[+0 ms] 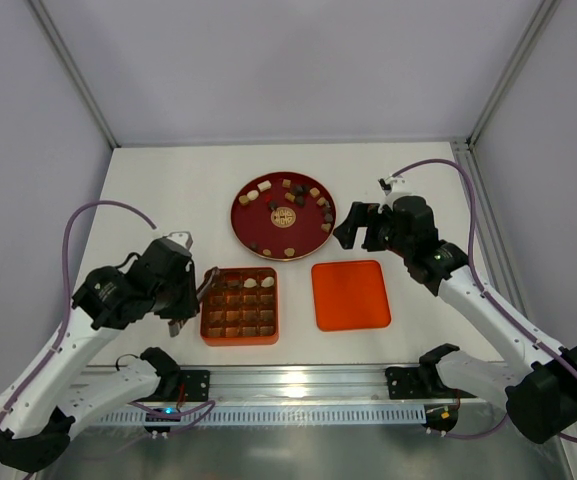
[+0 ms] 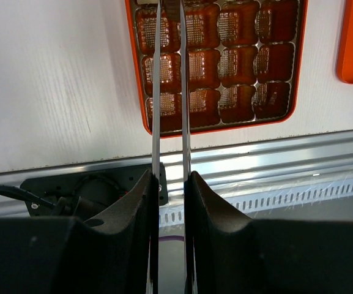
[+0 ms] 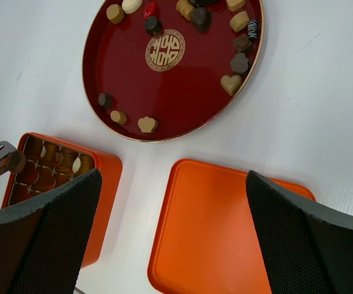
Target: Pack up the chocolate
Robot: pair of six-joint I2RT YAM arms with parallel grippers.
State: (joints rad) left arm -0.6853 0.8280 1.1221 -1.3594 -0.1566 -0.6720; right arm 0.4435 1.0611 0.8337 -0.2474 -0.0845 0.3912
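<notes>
Chocolate (image 3: 230, 83) is mostly sitting on the round red tray (image 3: 127, 79) at the back of the white counter (image 1: 168, 190). It's little bite-size bits in dark brown, tan and cream, a couple of them heart-shaped, scattered mainly around the rim. A few more pieces are lying in the back row of the orange gridded box (image 1: 238, 340) nearer the arms. The left hand (image 2: 171, 180) is clamping down on a pair of thin metal tweezers (image 2: 156, 92), with the arm bending low beside the box and the tweezer tips reaching over its left columns. The right hand (image 3: 173, 226) is hovering just beside the tray's right edge, behind the flat orange lid (image 1: 350, 295), fingers spread wide apart and gripping nothing
</notes>
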